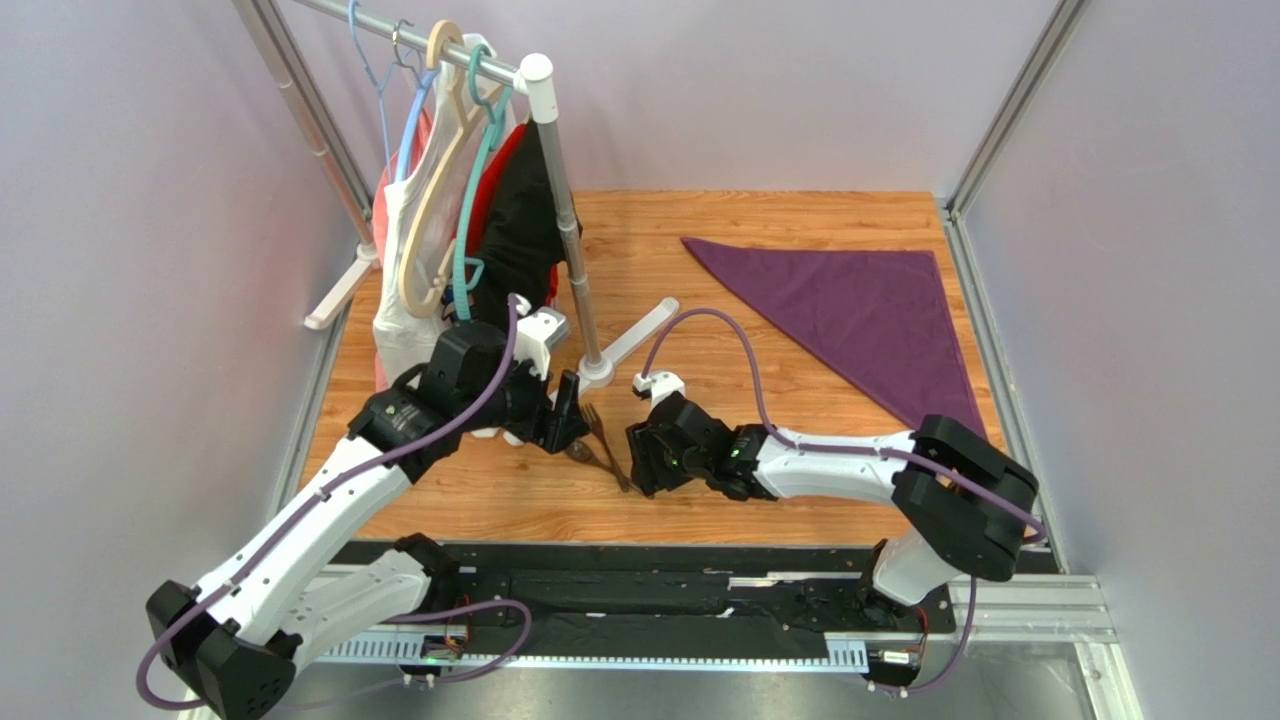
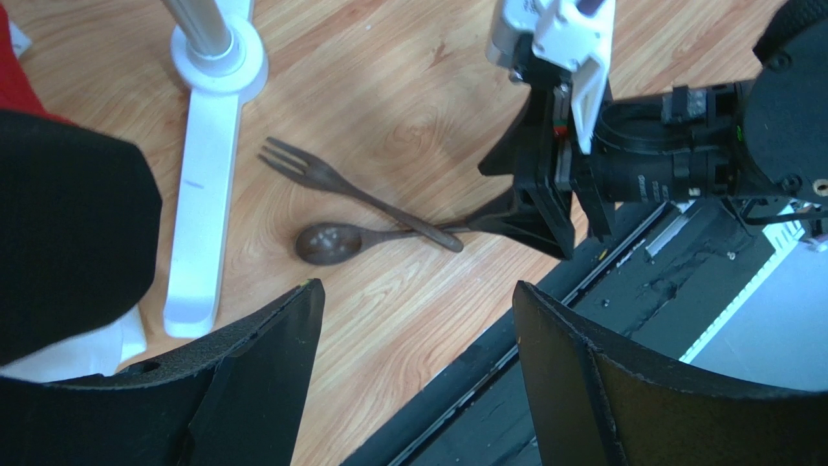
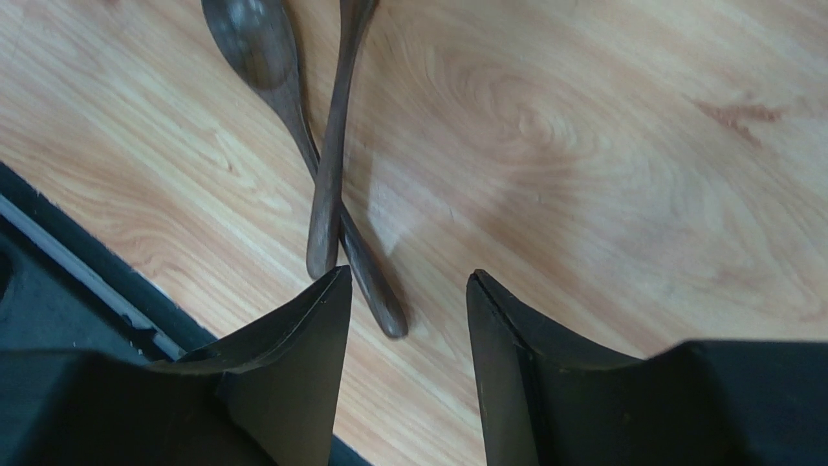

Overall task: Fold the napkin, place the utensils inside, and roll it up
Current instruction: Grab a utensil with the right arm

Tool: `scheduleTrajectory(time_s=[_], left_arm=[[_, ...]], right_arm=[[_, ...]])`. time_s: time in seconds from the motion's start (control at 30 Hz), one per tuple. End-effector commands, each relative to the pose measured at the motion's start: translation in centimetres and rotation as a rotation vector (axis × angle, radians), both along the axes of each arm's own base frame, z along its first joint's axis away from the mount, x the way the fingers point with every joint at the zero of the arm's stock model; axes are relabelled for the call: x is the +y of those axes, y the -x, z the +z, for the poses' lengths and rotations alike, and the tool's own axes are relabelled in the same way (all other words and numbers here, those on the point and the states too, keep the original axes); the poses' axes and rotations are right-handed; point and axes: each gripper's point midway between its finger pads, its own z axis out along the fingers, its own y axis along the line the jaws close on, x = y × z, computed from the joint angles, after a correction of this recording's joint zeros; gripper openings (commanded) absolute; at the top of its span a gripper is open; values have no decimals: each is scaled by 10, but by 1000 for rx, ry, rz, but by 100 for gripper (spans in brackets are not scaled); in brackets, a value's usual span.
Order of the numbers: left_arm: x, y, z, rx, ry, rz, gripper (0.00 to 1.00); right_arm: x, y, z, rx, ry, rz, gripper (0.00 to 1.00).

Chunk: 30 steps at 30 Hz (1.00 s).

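Observation:
The purple napkin (image 1: 857,308) lies folded into a triangle at the table's far right. The wooden fork (image 2: 330,183) and spoon (image 2: 335,241) lie crossed on the wood between the two arms, near the front edge. My left gripper (image 2: 418,291) hovers open just left of them, nothing between its fingers. My right gripper (image 3: 408,282) is low over the table and open, facing the handles. The spoon (image 3: 258,49) handle's end sits at the mouth of its jaws, beside the left fingertip and not gripped. The fork (image 3: 335,146) handle crosses over the spoon's.
A clothes rack with white, black and red garments (image 1: 451,225) stands at the back left. Its white foot (image 2: 209,194) reaches close to the fork's tines. A black rail (image 1: 676,578) runs along the near table edge, just in front of the utensils.

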Motion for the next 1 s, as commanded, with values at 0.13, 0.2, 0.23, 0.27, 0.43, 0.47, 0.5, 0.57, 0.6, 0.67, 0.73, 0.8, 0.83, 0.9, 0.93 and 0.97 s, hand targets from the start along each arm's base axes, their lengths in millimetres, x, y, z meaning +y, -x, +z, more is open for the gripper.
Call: scheduleTrajectory(time_s=[0.13,0.2,0.23,0.27,0.43,0.47,0.5,0.57,0.6,0.67,0.73,0.8,0.83,0.9,0.93,0.97], left_arm=[[7,2,6,-35,21,37,81],[7,2,6,-39,21,37,81],[7,2,7,-39,23,38,82],[7,2,7,-38,22,38,82],[9,2,8,-46,23,45,82],[9,3,9,-47,26,45,82],[10,3,7,-43,24,46,82],[9,3,8,-45,26,45,82],[10,3,8,-45,26,47,82],[10,3,8,-47,26,47,82],[9,3,9,-49,29,45,82],[9,4,9,-49,29,45,82],[9,4,8,-47,29,44,82],[9,5,9,-48,33,41,82],[9,4,9,-50,33,42,82],[9,4,9,-49,33,44,82]], right_arm=[[51,-28,23,-71,-111,-15,48],[59,-30,17,-67,-102,-4,47],[60,-32,14,-65,-93,-5,47],[61,-32,8,-58,-75,-3,46],[70,-41,4,-74,-56,-1,44],[70,-41,2,-74,-49,-1,44],[71,-42,1,-76,-48,1,44],[73,-44,2,-78,-46,-2,43],[73,-45,2,-78,-46,-8,42],[73,-45,0,-75,-40,-13,41],[72,-48,-2,-78,-32,-25,40],[71,-49,-4,-76,-22,-32,39],[71,-49,-5,-78,-21,-34,39],[72,-51,-7,-78,-18,-40,37],[72,-50,-8,-77,-15,-39,36],[72,-51,-10,-76,-10,-39,36]])
